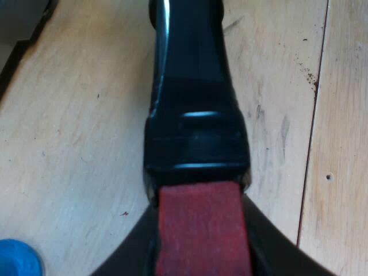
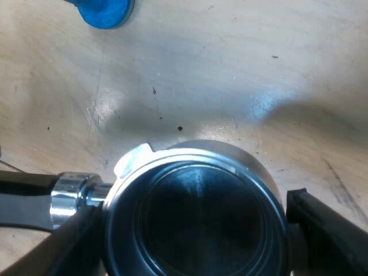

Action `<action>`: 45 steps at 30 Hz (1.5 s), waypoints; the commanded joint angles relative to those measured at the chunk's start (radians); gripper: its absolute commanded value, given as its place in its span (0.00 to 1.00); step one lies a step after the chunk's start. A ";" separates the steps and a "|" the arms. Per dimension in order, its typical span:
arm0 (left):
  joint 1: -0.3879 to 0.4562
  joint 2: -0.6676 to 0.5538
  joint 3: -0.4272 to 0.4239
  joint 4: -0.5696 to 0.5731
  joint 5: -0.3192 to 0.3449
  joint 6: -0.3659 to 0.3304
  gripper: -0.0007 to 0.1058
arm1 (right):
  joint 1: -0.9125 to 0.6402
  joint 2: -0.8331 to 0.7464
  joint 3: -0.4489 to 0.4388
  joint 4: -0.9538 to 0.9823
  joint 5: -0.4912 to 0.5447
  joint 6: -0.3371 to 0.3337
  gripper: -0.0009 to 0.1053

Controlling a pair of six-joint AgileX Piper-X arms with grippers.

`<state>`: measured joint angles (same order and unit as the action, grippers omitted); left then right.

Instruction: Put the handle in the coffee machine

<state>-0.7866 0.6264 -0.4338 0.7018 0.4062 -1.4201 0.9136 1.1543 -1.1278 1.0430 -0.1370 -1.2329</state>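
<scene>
Pale wooden table [image 1: 75, 144] below, planks with fine scratches, small dark spots and a thin seam between two boards. Clamped between the black fingers [image 1: 129, 259] of the left gripper [image 1: 200, 247]: the red end [image 1: 200, 213] of the handle [image 1: 192, 86], matt and slightly fuzzy. Beyond the red, the dark part of the handle, glossy and smooth, with a thick stepped collar and then a slimmer rounded body. At the other end, closed on the metal holder [image 2: 195, 154] from two sides with the right gripper [image 2: 195, 224], one finger [image 2: 322, 227] against each side of the round bowl. Bowl of steel, thick bright rim with a small flat lug, joined to the handle by a polished ring. Inside, only the dark shiny bottom with a streak of light. Holder so over the table, soft shadow on the wood just beyond it. Farther off on the wood, a blue tamper [image 2: 106, 10], round and matt.
</scene>
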 commanded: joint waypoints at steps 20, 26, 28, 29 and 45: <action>-0.001 -0.004 -0.023 -0.019 0.016 -0.042 0.01 | -0.001 -0.023 -0.009 -0.019 0.029 -0.140 1.00; -0.001 -0.004 -0.025 -0.019 0.016 -0.058 0.01 | -0.001 -0.083 -0.009 -0.037 0.081 -0.143 1.00; -0.001 -0.012 -0.025 -0.019 0.016 -0.065 0.01 | -0.001 -0.116 -0.009 -0.038 0.107 -0.143 1.00; -0.001 -0.013 -0.025 -0.019 0.016 -0.065 0.01 | -0.001 -0.123 -0.009 -0.038 0.113 -0.143 1.00; -0.001 -0.108 -0.025 -0.017 -0.037 -0.201 0.01 | 0.080 -0.193 -0.009 -0.080 0.238 -0.133 1.00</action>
<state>-0.7866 0.5325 -0.4417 0.7305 0.3626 -1.6058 0.9926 0.9701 -1.1278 0.9741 0.0954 -1.3553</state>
